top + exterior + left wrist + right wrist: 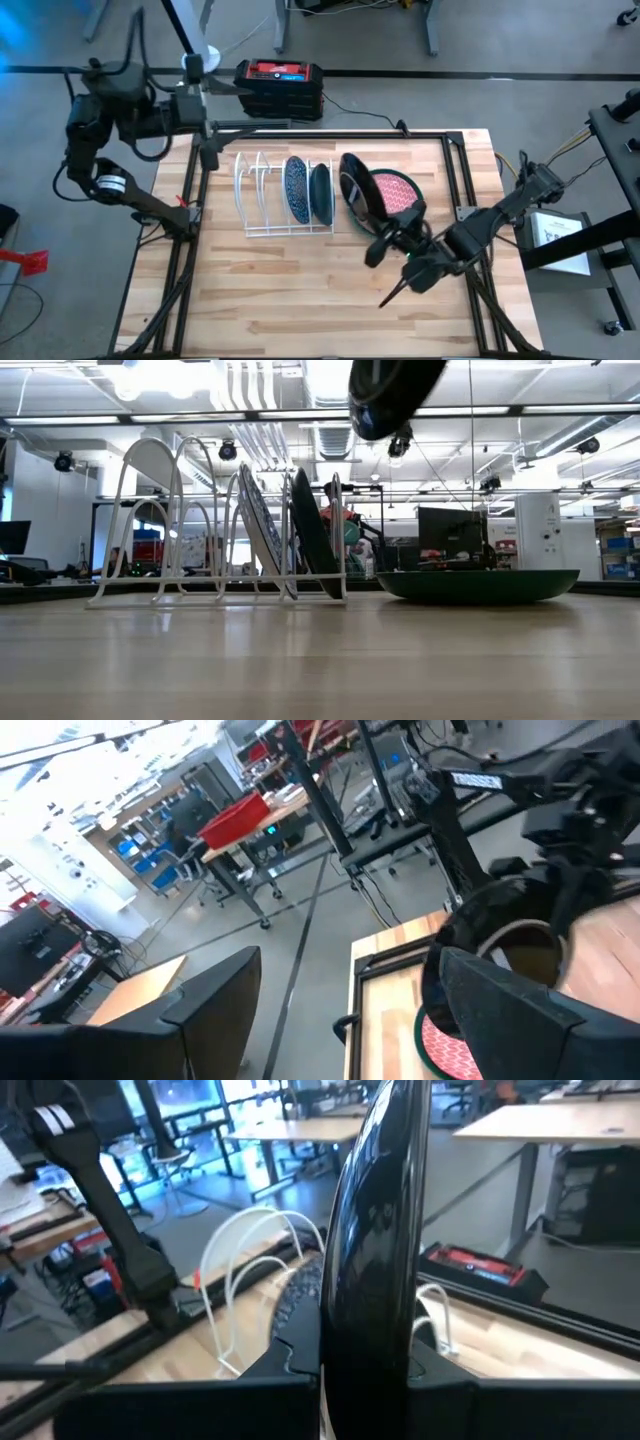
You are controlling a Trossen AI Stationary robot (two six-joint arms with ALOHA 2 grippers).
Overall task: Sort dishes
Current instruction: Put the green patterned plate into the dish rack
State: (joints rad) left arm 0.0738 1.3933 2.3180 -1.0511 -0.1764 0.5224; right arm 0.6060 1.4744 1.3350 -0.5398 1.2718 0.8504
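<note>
Dark plate (353, 190) on edge, facing rack (262, 196)

Dark plate (505, 920) above red-pink plate (440, 1042)

The wire rack (285, 196) stands on the table (300, 290), near the back edge and a bit left of the middle. Two plates (306, 190) stand on edge in its right-hand slots, side by side. Just right of the rack, a plate (394, 190) lies flat on the table. Another plate (356, 193) is up in the air, on edge, between the rack and the flat plate.
</note>
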